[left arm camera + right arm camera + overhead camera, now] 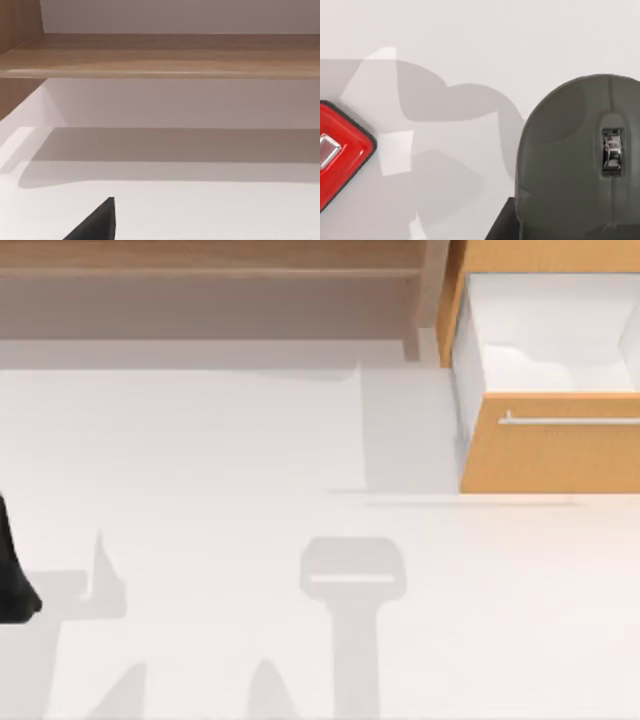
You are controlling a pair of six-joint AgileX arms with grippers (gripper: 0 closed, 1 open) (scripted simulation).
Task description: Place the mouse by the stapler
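The mouse (580, 165) is dark grey with a rounded top and a shiny scroll wheel. It looms close in the right wrist view, over the white table. A black part of my right gripper (501, 224) shows right beside its edge. A corner of the red stapler (342, 150), with a metal plate on it, lies on the table a short way from the mouse, with bare table between them. My left arm (14, 575) is parked at the table's far left edge, and a black tip of its gripper (97, 222) hangs over the bare white surface.
An open orange drawer (550, 445) with a white inside and a metal handle juts out at the back right. A wooden shelf (200, 260) runs along the back, and the left wrist view faces this wooden shelf (160, 60). Arm shadows fall across the table's middle.
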